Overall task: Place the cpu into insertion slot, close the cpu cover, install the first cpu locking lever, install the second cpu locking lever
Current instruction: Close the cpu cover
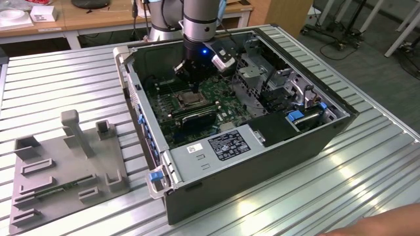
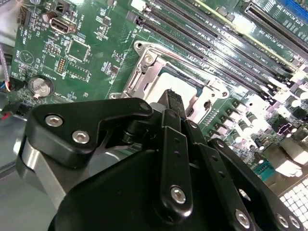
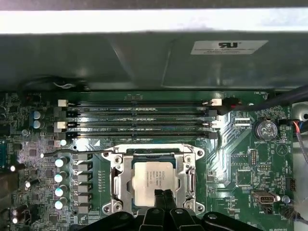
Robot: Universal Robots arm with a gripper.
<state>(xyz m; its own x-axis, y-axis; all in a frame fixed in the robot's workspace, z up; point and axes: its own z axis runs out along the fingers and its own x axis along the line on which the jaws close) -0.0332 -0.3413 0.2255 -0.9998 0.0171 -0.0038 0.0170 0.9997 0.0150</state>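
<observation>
The cpu (image 3: 153, 175) lies flat in the insertion slot (image 1: 191, 101) on the green motherboard, its silver top showing through the window of the cpu cover (image 3: 120, 179). The cover lies down flat around the chip. My gripper (image 3: 162, 195) is shut, with its two black fingertips pressed together and nothing between them. The tips sit at the chip's near edge, just over the cover frame. In the second wrist view the gripper (image 2: 173, 98) hangs right above the steel cover (image 2: 144, 72). A thin locking lever rod (image 3: 72, 152) sticks out sideways from the socket's corner.
The open computer case (image 1: 217, 147) walls the board in on all sides. Long black memory slots (image 3: 137, 120) run beside the socket, and a drive cage (image 1: 262, 78) stands close by. A grey fixture tray (image 1: 66, 167) lies at the exterior view's left. A person's hand (image 1: 387, 223) is at the lower right.
</observation>
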